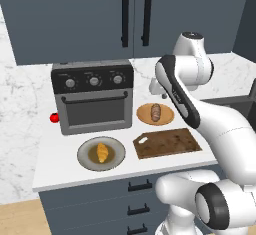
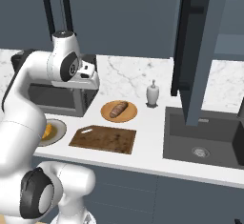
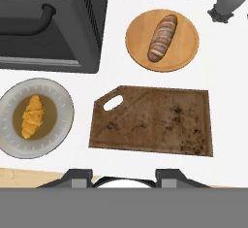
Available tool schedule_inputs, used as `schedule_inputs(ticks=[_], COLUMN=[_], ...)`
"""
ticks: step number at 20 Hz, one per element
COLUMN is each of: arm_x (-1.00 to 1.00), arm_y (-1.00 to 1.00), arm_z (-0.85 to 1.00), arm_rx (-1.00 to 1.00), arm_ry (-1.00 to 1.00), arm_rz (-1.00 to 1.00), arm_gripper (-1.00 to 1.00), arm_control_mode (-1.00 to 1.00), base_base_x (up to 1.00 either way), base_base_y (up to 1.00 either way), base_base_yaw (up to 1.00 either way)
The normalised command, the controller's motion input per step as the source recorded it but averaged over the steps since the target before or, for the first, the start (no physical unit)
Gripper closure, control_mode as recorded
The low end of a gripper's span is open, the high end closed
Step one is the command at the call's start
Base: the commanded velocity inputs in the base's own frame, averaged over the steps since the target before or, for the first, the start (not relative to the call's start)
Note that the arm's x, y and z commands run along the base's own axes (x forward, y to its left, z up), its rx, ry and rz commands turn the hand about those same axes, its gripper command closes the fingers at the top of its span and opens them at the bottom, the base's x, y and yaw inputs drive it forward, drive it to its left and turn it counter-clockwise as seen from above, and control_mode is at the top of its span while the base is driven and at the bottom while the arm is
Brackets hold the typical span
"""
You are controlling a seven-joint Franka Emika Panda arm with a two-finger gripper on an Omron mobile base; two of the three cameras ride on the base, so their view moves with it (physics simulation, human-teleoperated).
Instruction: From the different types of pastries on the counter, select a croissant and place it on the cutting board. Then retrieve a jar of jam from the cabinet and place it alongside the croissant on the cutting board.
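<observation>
A: Any readable text — labels, brands, numbers?
B: None legible. The toaster oven (image 1: 93, 97) has three knobs, markings too small to read.
A: The bottle (image 2: 152, 93) by the sink?
B: Plain — no label.

Glossy white arm (image 1: 220, 129) of rounded, tubular links, with dark grey rings and caps at the joints. Black band along one upper link; bulbous white base segments low down. Two small dark fingertips (image 3: 80, 177) on the gripper (image 3: 123, 178).
</observation>
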Motion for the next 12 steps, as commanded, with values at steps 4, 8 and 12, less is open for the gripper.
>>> schedule_inputs(ticks=[4, 8, 12], arm_x=[0.0, 0.0, 0.0], arm_y=[-0.03, 0.0, 0.0], arm_z=[0.0, 0.0, 0.0], arm_rx=[0.0, 0.0, 0.0], arm_ry=[0.0, 0.0, 0.0], arm_rz=[0.0, 0.0, 0.0], arm_gripper=[-1.0, -1.0, -1.0], arm_control_mode=[-1.0, -1.0, -1.0], base_base_x=[0.0, 0.0, 0.0], base_base_y=[0.0, 0.0, 0.0], base_base_yaw=[0.0, 0.0, 0.0])
